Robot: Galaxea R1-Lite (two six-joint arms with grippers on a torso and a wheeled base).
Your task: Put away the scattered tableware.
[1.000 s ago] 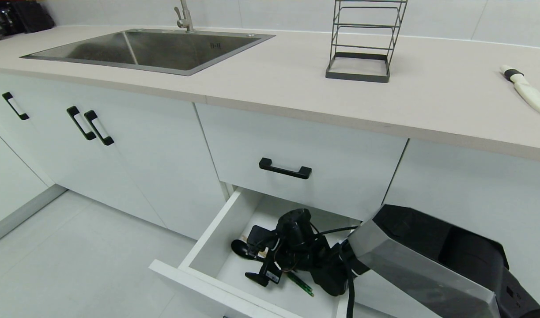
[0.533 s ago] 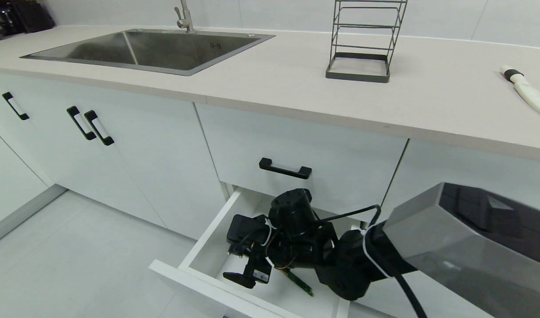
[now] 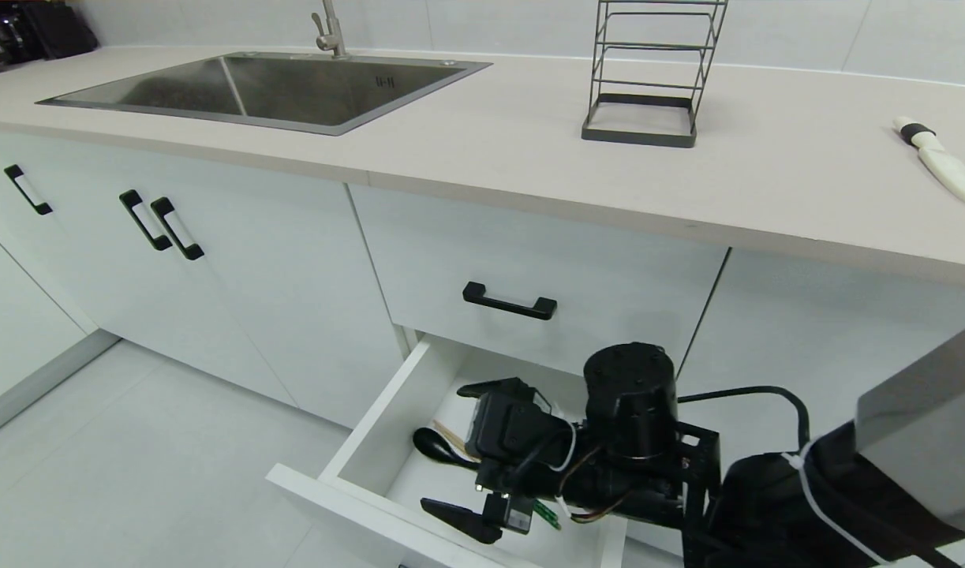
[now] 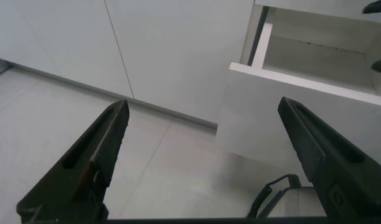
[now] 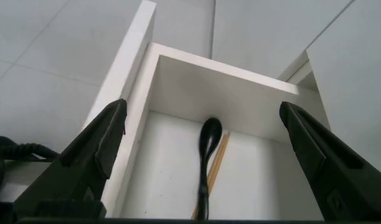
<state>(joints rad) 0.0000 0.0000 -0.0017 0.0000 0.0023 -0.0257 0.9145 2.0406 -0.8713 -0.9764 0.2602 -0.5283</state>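
Note:
A black spoon (image 3: 431, 443) (image 5: 208, 140) lies in the open white drawer (image 3: 369, 410) (image 5: 197, 81), with wooden chopsticks (image 3: 455, 432) (image 5: 218, 160) beside it. The chopsticks' green end (image 3: 547, 514) lies nearer the drawer front, mostly hidden under the arm. My right gripper (image 3: 443, 450) (image 5: 203, 155) hangs open above the drawer, holding nothing. A white-handled knife (image 3: 944, 162) lies on the counter at the far right. My left gripper (image 4: 203, 162) is open low over the floor, left of the drawer front (image 4: 302, 93).
A closed drawer with a black handle (image 3: 509, 300) sits just above the open one. On the counter stand a wire rack (image 3: 648, 79) and a steel sink (image 3: 269, 83). Cabinet doors (image 3: 158, 229) lie to the left, with grey floor (image 3: 135, 473) below them.
My right gripper has lifted and pulled back to the right over the drawer. The black spoon now lies uncovered on the drawer floor.

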